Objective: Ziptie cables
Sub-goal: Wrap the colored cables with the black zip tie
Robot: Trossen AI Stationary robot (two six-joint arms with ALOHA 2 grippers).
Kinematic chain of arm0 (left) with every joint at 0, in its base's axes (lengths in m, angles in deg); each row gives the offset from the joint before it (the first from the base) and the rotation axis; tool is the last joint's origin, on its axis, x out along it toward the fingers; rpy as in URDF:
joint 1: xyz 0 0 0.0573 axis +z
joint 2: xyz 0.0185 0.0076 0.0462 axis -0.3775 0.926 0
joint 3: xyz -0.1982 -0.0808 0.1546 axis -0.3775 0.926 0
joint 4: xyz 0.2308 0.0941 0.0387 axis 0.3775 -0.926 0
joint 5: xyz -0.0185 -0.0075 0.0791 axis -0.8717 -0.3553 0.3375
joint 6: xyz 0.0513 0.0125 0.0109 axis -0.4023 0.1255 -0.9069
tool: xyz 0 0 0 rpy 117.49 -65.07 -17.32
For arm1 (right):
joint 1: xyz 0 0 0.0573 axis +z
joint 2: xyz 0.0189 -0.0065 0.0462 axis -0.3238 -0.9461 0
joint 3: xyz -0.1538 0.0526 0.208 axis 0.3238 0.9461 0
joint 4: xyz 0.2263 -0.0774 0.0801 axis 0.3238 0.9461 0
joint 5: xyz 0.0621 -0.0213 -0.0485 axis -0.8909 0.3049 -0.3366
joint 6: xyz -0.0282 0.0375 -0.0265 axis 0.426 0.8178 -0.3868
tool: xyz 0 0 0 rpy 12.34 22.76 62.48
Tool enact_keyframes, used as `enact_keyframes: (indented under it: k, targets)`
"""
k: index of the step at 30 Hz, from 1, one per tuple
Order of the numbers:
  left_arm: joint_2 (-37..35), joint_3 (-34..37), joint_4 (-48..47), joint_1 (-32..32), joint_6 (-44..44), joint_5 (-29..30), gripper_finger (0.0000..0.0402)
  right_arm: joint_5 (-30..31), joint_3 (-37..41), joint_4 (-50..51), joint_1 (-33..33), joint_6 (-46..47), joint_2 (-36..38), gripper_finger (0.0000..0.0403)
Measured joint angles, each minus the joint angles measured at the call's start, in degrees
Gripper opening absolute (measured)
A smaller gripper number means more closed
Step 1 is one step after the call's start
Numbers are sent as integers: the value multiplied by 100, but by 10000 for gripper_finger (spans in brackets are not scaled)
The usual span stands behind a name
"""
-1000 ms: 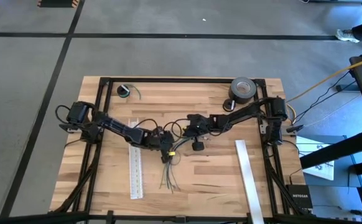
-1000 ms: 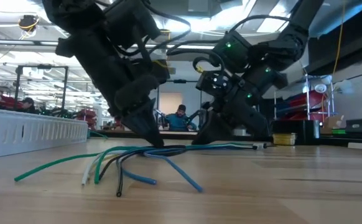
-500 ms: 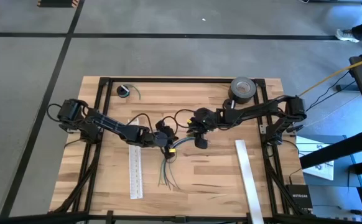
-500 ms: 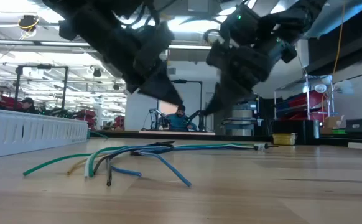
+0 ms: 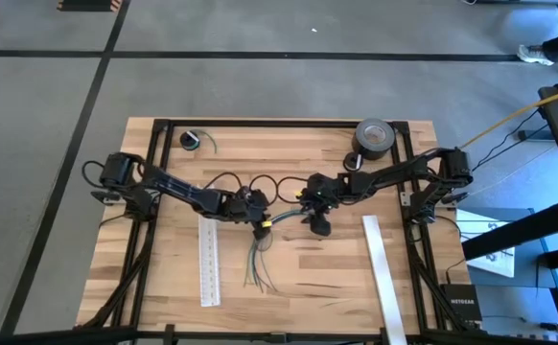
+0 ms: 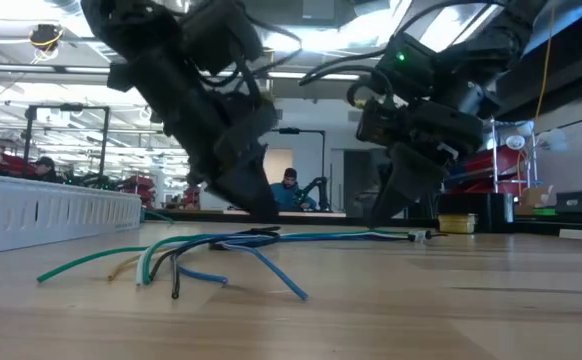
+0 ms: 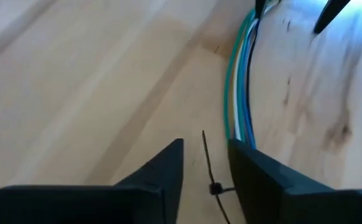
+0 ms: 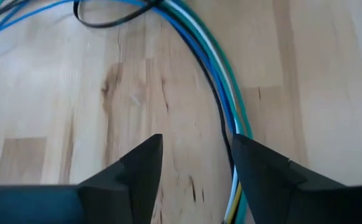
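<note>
The cables (image 5: 258, 257) lie loose on the wooden table, bunched at one end and fanned out toward the near edge; they also show in the low view (image 6: 221, 245). My left gripper (image 5: 263, 220) hovers open just above the bunched part (image 7: 237, 93). A thin black ziptie (image 7: 206, 155) lies on the wood under its fingers, its head (image 7: 214, 188) beside the wires. My right gripper (image 5: 317, 225) is open above the wires' other stretch (image 8: 221, 81). In the low view both grippers' tips (image 6: 266, 210) (image 6: 386, 212) stand clear of the wires.
Two long white strips (image 5: 208, 259) (image 5: 383, 273) lie either side of the cables. A tape roll (image 5: 375, 137) and a small coil (image 5: 193, 141) sit by the far edge. A person (image 6: 291, 185) is in the room beyond.
Both grippers have come up off the cables, where their tips stood a second ago. My right gripper has gone toward the table's right edge, my left a little toward the far edge. The wires have settled on the table, their loose ends slightly shifted.
</note>
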Motion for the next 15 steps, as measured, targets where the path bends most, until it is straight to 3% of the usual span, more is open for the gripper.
enact_keyframes:
  k: [9,12,15]
  targets:
    - [498,-11,432,5,-345,65,134,0,56,-233,4,-45,0,184]
    - [564,-20,441,26,-718,125,104,0,56,-295,4,-46,4,184]
    - [591,-29,471,26,-1223,126,40,28,54,-293,4,-47,7,184]
